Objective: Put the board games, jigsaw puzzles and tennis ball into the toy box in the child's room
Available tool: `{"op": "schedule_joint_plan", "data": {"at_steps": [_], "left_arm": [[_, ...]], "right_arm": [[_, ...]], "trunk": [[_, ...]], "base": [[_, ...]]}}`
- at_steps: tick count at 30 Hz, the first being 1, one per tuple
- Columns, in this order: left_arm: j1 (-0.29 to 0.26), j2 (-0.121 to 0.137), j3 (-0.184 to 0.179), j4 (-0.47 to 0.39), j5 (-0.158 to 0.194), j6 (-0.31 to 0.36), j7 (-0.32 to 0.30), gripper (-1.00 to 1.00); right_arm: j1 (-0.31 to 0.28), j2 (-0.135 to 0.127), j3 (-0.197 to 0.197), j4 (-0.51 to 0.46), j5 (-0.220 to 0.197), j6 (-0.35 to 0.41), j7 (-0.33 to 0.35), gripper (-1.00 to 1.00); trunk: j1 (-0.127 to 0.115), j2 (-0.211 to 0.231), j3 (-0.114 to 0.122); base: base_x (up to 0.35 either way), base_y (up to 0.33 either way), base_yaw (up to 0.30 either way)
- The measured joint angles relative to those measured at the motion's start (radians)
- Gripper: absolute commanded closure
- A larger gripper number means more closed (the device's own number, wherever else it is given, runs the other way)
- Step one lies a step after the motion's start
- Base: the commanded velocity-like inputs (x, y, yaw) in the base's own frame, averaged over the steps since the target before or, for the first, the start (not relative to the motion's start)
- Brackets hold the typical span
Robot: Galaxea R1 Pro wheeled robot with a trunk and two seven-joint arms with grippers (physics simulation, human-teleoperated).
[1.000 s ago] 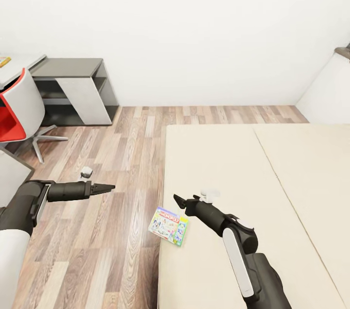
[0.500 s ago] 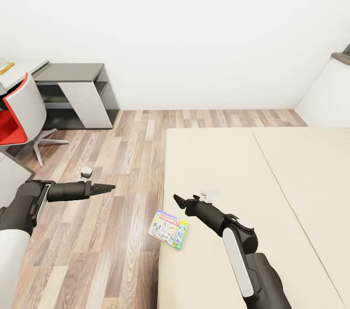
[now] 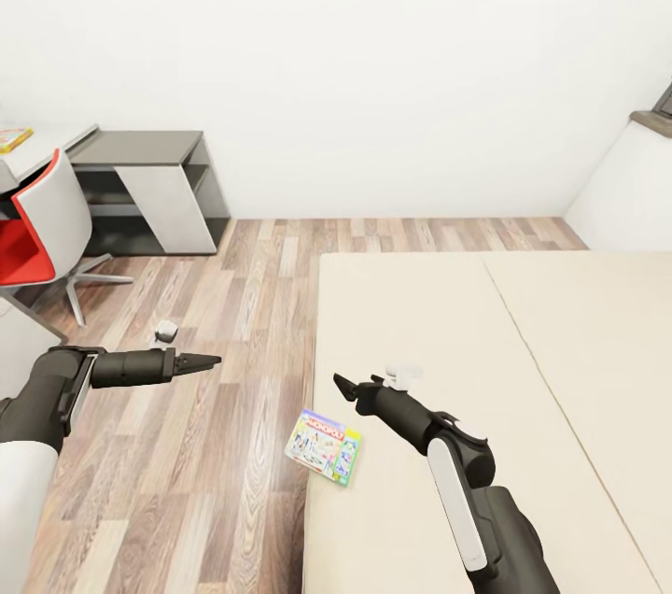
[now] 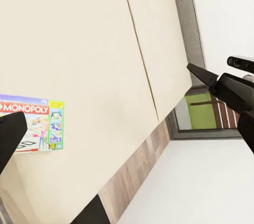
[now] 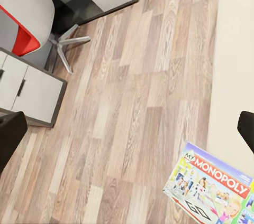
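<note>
1. Where the bed (image 3: 448,360) meets the wood-plank floor (image 3: 215,445), I see a board game (image 3: 324,445) printed "MONOPOLY" lying flat on the mattress edge, one corner jutting out over the floor.
2. Its long axis runs slantwise across the bed's edge in my head view; the green-edged end points further onto the mattress, the opposite end toward the floor.
3. My right claw (image 3: 343,383) hovers above the mattress, just beyond the board game and apart from it; its jaws stand wide open and hold nothing.
4. My left claw (image 3: 211,359) hangs over the floor, well apart from the board game; its fingers look nearly closed in the head view and grip nothing, though in the left wrist view the dark fingertips sit at opposite edges of the frame.
5. At far left, the tabletop (image 3: 42,150) carries a small yellow flat box (image 3: 13,139); whether it is a game I cannot tell.
6. A dark grey side unit (image 3: 149,188) with a white panel joins it.
7. A red-and-grey swivel chair (image 3: 42,234) stands before the tabletop.
8. A low cabinet (image 5: 32,89) with pale drawer fronts appears in the right wrist view, near the chair base.
</note>
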Motion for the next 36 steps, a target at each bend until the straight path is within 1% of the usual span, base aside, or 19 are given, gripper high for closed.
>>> {"op": "schedule_joint_plan", "data": {"at_steps": [15,29,36], "left_arm": [[0.0,0.0,0.0,0.0,-0.005,0.0,0.0,-1.0],[0.0,0.0,0.0,0.0,-0.006,0.0,0.0,-1.0],[0.0,0.0,0.0,0.0,-0.006,0.0,0.0,-1.0]], "right_arm": [[0.0,0.0,-0.006,0.034,0.0,-0.004,0.0,-1.0],[0.0,-0.007,-0.011,0.043,0.0,-0.004,0.0,-1.0],[0.0,-0.008,-0.012,0.077,0.0,-0.006,0.0,-1.0]], "trunk": [[0.0,0.0,0.025],[0.0,0.0,0.048],[0.0,0.0,0.06]], "base": [[0.0,0.0,0.0],[0.0,0.0,0.0],[0.0,0.0,0.0]]}}
